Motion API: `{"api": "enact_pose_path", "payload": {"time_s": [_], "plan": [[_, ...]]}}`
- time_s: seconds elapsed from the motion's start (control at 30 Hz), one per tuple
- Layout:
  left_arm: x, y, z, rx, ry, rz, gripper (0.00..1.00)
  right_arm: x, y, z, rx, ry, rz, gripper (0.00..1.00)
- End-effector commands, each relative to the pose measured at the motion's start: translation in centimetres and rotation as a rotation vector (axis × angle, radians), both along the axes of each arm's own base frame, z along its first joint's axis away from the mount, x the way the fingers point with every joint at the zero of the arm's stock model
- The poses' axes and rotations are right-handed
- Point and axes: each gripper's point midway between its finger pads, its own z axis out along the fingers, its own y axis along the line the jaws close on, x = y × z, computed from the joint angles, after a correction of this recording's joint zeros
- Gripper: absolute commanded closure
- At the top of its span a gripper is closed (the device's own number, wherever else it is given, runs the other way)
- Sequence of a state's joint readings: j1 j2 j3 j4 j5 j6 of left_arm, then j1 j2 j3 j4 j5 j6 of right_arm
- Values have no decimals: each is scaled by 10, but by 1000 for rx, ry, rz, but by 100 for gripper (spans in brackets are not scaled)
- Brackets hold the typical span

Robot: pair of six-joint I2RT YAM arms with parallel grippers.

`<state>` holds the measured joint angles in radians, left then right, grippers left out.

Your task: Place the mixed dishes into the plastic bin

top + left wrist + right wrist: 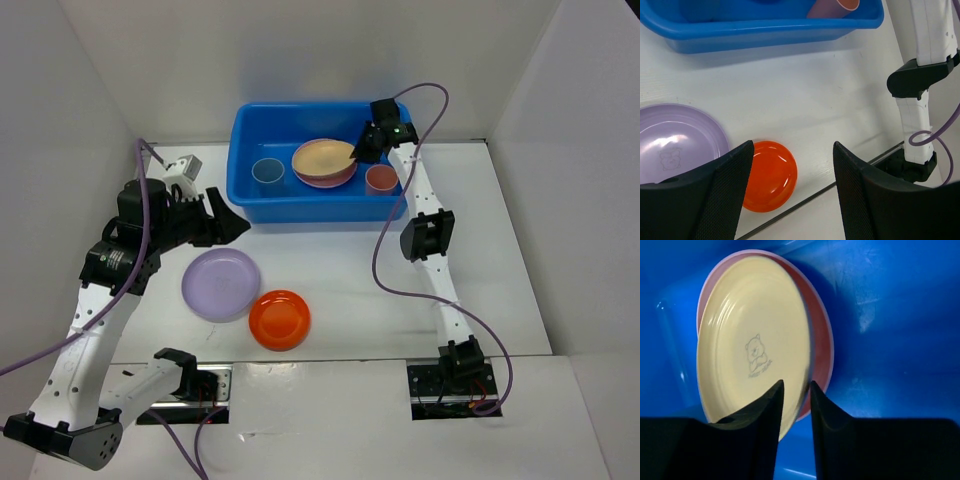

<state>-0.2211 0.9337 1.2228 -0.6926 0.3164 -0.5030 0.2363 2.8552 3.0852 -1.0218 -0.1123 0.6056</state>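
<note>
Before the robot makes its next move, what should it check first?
1. Tan-yellow plate resting on the pink plate inside the blue bin: ok.
2. Right gripper clear of the tan-yellow plate: cannot tell, the rim sits between its jaws.
3. Light-blue cup and salmon-pink cup in the bin: ok.
4. Lavender plate and orange plate in the bin: not ok, both lie on the table.
5. Left gripper open and empty: ok.
</note>
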Motion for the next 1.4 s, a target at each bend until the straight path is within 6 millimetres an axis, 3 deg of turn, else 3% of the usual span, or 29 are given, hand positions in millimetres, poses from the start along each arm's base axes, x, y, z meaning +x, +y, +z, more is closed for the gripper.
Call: {"api": "enact_pose_path", "payload": {"time_s": [0.0,0.13,0.17,0.27,0.3,0.37,0.4,0.47,0.5,0.57,0.6,0.63,0.7,0.77,0.8,0.83,0.87,0.9,0.93,0.97,1.0,1.03,1.07,1.1,1.13,1.17,1.23,1.27,1.37], "plan": [[0,6,13,34,-58,9,28,8,-1,53,11,-129,5,65],[0,14,17,71,-70,38,27,0,0,110,38,-217,27,40],[1,16,22,83,-90,47,27,-7,1,146,58,-270,37,30],[1,26,26,115,-97,90,25,-27,-3,207,69,-365,55,18],[-1,33,32,127,-112,123,25,-46,-8,251,75,-431,60,13],[-6,40,39,132,-146,158,24,-73,-15,289,72,-473,67,12],[-7,45,42,140,-159,185,23,-100,-23,330,71,-542,64,10],[-11,46,43,137,-169,186,23,-136,-19,352,65,-546,88,10],[-10,46,40,130,-163,189,23,-163,-22,378,61,-589,95,10],[-10,43,29,119,-140,179,22,-202,-6,381,41,-558,138,10],[-11,39,23,105,-117,167,22,-220,-8,390,8,-573,130,10],[-10,37,18,103,-107,158,20,-245,19,390,13,-557,195,9],[-15,32,3,74,-73,144,18,-284,28,406,2,-583,195,9],[-18,30,-4,51,-54,142,18,-306,31,405,14,-556,174,9],[-20,30,-14,57,-35,141,18,-310,38,380,-9,-470,205,9],[-23,29,-11,50,-45,133,18,-332,27,388,19,-475,203,9],[-24,29,-15,51,-41,133,18,-336,21,380,9,-451,193,9],[-24,29,-15,51,-41,133,18,-335,23,337,-54,-342,205,9],[-24,31,-19,57,-33,141,18,-350,19,353,8,-414,218,9],[-24,31,-19,57,-33,141,18,-355,24,344,36,-416,250,9],[-24,31,-23,60,-25,140,18,-357,35,285,4,-308,303,9],[-23,32,-28,60,-10,152,18,-376,39,285,75,-327,370,11],[-23,32,-28,60,-10,152,18,-379,45,270,105,-301,389,11],[-23,32,-34,64,4,152,18,-377,57,234,123,-243,406,12],[-21,33,-36,63,16,164,18,-379,64,221,149,-227,429,13],[-21,33,-41,67,28,164,18,-392,75,187,168,-159,487,13],[-23,30,-42,45,32,164,18,-389,96,179,233,-184,506,14],[-24,29,-43,37,26,153,18,-391,105,155,216,-145,527,14],[-23,33,-45,31,34,194,18,-386,123,124,189,-102,536,14]]}}
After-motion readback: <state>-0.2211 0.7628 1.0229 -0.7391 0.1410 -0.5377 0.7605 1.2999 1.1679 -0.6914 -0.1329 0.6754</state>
